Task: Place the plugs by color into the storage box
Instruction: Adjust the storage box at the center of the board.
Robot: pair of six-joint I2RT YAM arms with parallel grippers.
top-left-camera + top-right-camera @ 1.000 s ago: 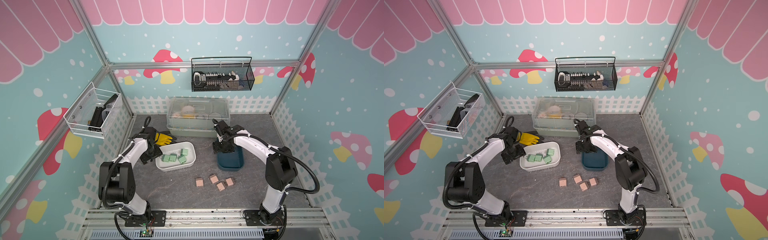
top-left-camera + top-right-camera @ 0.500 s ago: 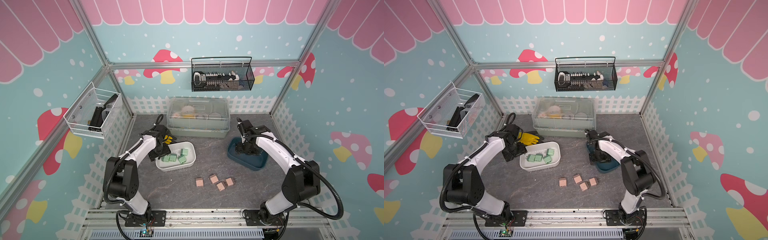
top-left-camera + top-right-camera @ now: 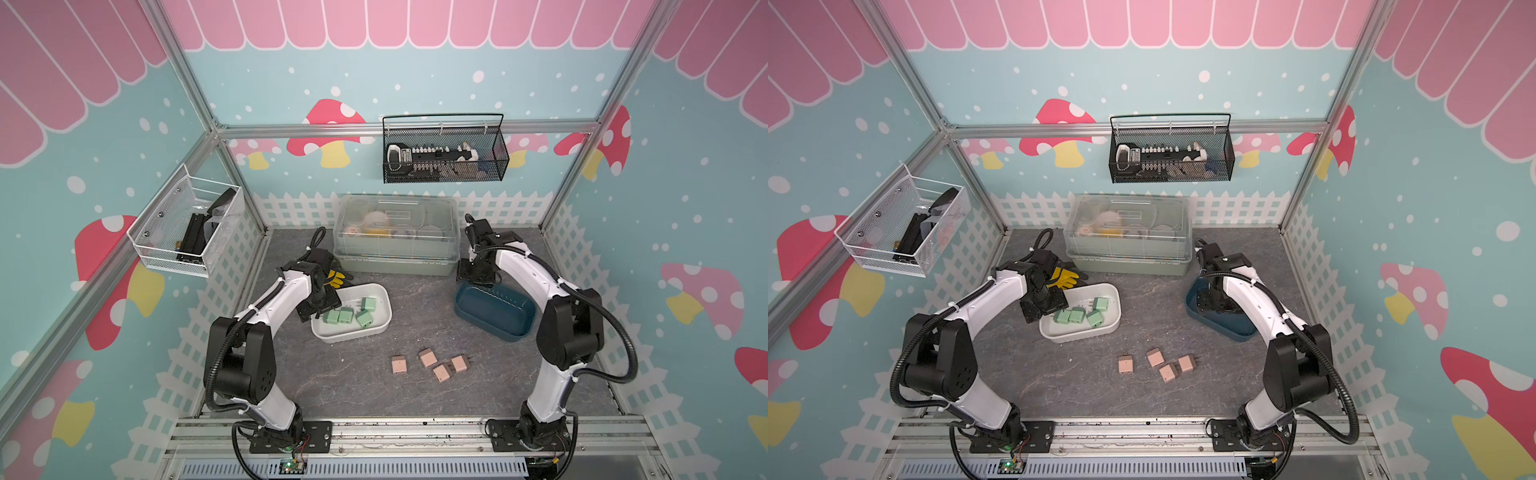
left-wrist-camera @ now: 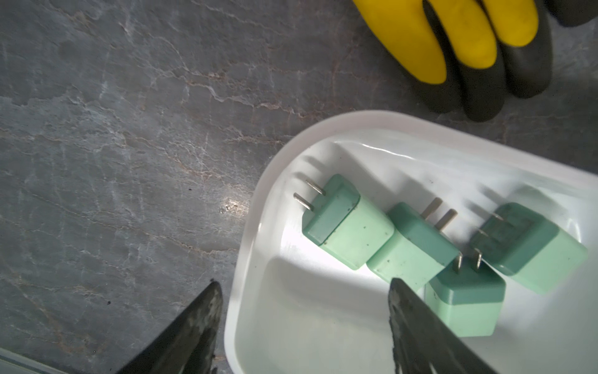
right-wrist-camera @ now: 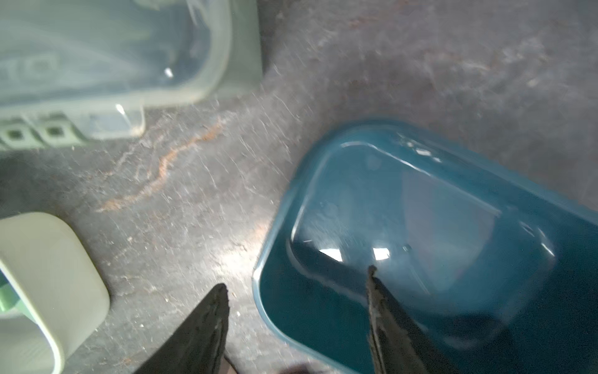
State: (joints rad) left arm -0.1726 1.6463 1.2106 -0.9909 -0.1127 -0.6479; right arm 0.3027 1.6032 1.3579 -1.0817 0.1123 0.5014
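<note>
Several mint green plugs [image 3: 349,316] [image 3: 1079,313] [image 4: 348,226] lie in the white storage box [image 3: 386,299] [image 3: 1117,299] [image 4: 246,226]. Several salmon pink plugs [image 3: 432,363] [image 3: 1158,363] lie loose on the mat in front. The dark teal storage box [image 3: 498,316] [image 3: 1225,328] [image 5: 420,210] holds nothing. My left gripper [image 3: 318,307] [image 3: 1042,305] [image 4: 302,285] is open astride the white box's left rim, one finger inside, one outside. My right gripper [image 3: 476,276] [image 3: 1210,301] [image 5: 296,278] is open astride the teal box's far-left corner rim.
A translucent lidded box [image 3: 397,232] stands at the back centre. A yellow and black glove [image 3: 338,277] [image 4: 453,42] lies behind the white box. A black wire basket [image 3: 444,153] hangs on the back wall, a white mesh basket [image 3: 187,228] on the left wall.
The teal box has shifted right and turned askew. My right gripper went with it and now hangs over its far-left corner. My left gripper has moved sideways over the white box's left rim.
</note>
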